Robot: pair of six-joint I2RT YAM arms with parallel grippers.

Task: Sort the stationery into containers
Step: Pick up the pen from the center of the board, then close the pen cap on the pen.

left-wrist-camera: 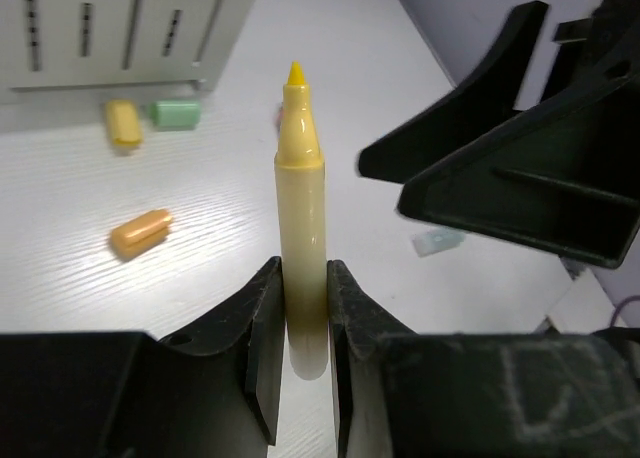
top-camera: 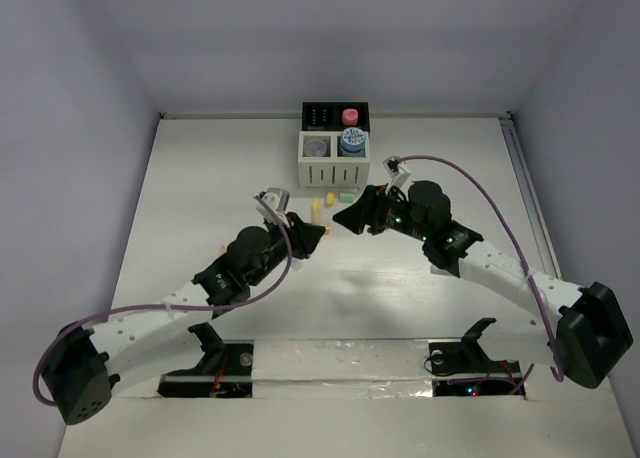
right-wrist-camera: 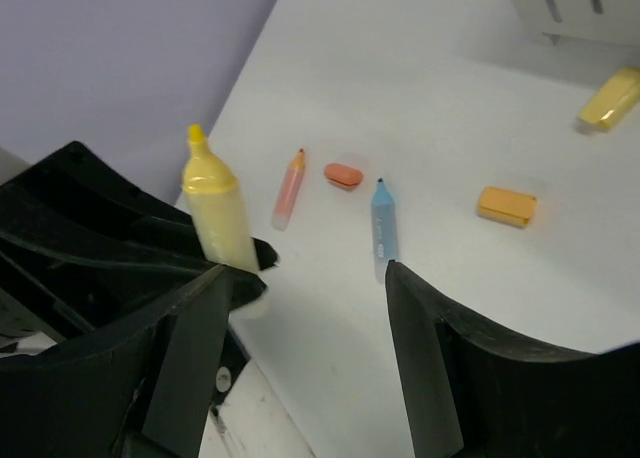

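Highlighter point(left-wrist-camera: 302, 208), yellow and uncapped, stands clamped in my left hand point(left-wrist-camera: 302, 278) over the table point(left-wrist-camera: 90, 308) in the left wrist view, the right wrist view shows my right hand point(right-wrist-camera: 305, 278) with fingers apart beside it, and from above both sit near the organiser point(top-camera: 335, 158).

No readable text anywhere; only faint, illegible scrawl point(left-wrist-camera: 545, 378) on the left claw point(left-wrist-camera: 303, 298).

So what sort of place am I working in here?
Probably a robot test cell, not an office: a white table boxed in by blank walls, a left arm and right arm fixed at its near edge, only a desk organiser and loose stationery on it.
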